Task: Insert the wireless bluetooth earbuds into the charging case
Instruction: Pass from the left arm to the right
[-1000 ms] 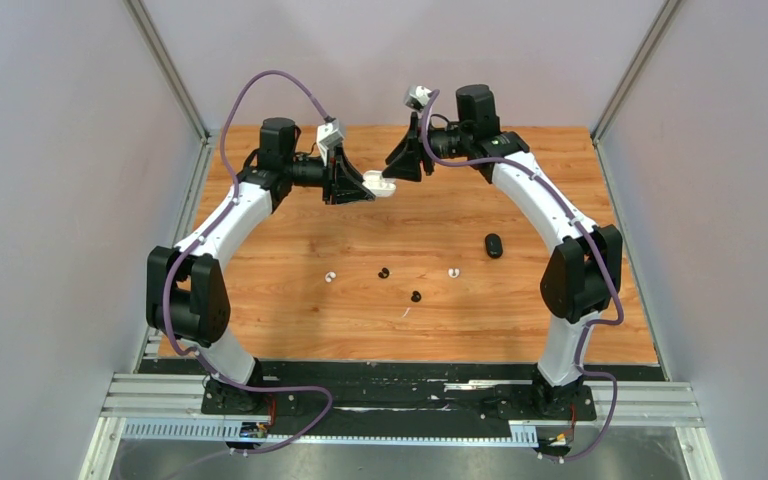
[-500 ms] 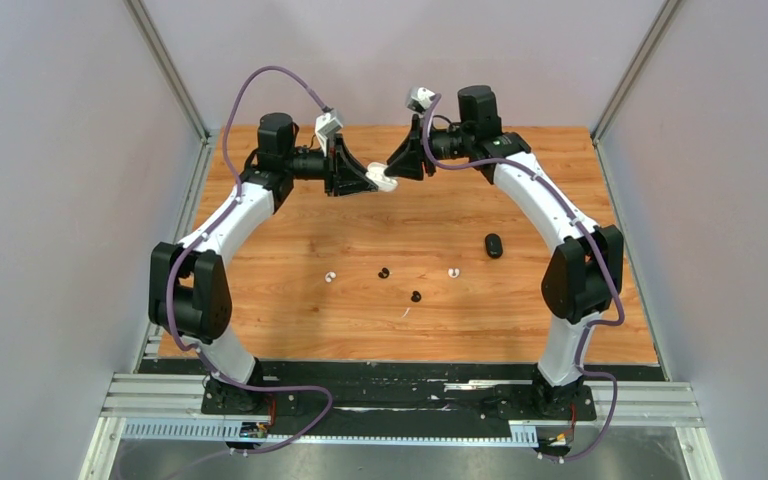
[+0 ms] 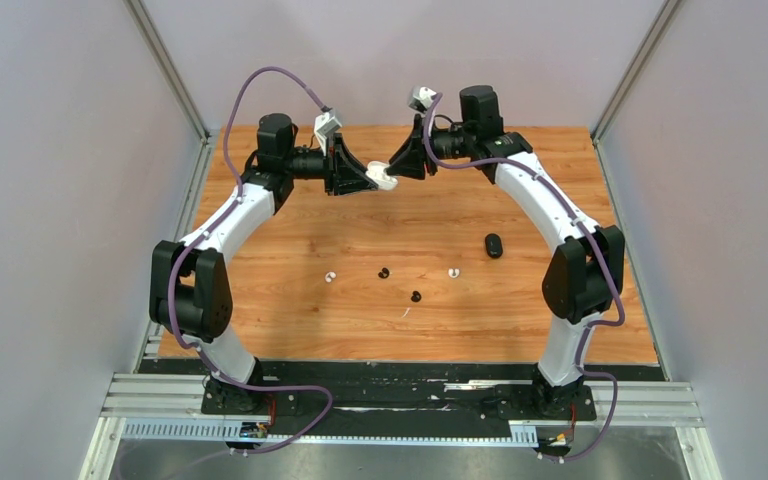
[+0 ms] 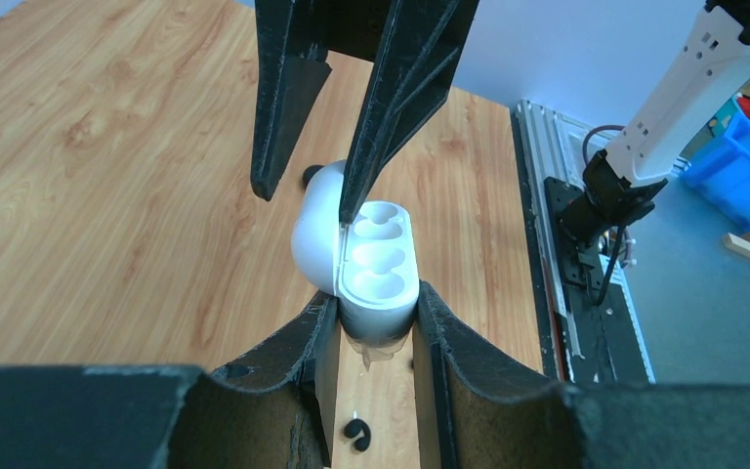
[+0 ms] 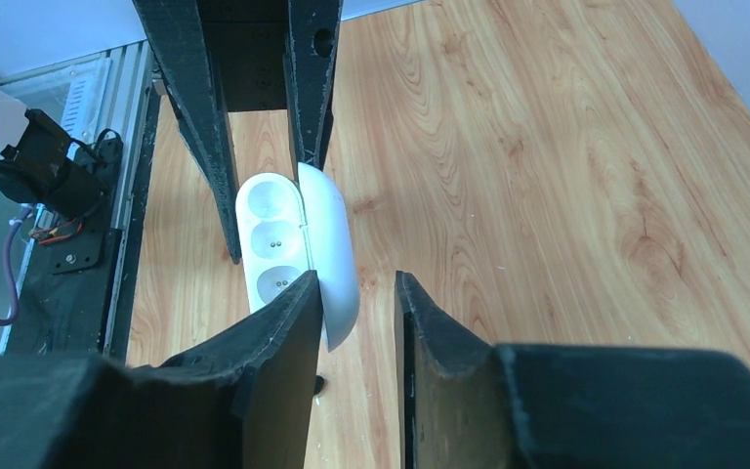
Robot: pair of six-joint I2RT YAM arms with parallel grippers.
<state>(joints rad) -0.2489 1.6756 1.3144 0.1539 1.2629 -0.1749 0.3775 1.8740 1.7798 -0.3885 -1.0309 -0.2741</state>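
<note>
Above the far half of the wooden bench (image 3: 310,330), the open white oval plastic charging case (image 4: 379,269) has risen slightly and moved in since a second ago. The right jaws have narrowed.

The left jaws are clamped on the case's base, one finger on each side. The right jaws stand part open astride the hinged lid. One tip is at the seam between lid and base, and bare wood shows between the lid and the other finger.

The bench's far edge lies just behind the case, and the grey side walls (image 3: 50,200) stand well apart from it. A broad strip of wood separates the case from the buds nearer the arm bases: a white earbud (image 3: 331,277) to the case's left, two black earbuds (image 3: 383,272) about level with it, and another white one (image 3: 453,272) to its right.

The case's insert shows moulded round wells of bare white plastic with tiny contact pins. A shut black oval case (image 3: 494,245) lies on the bench to the white case's right.
</note>
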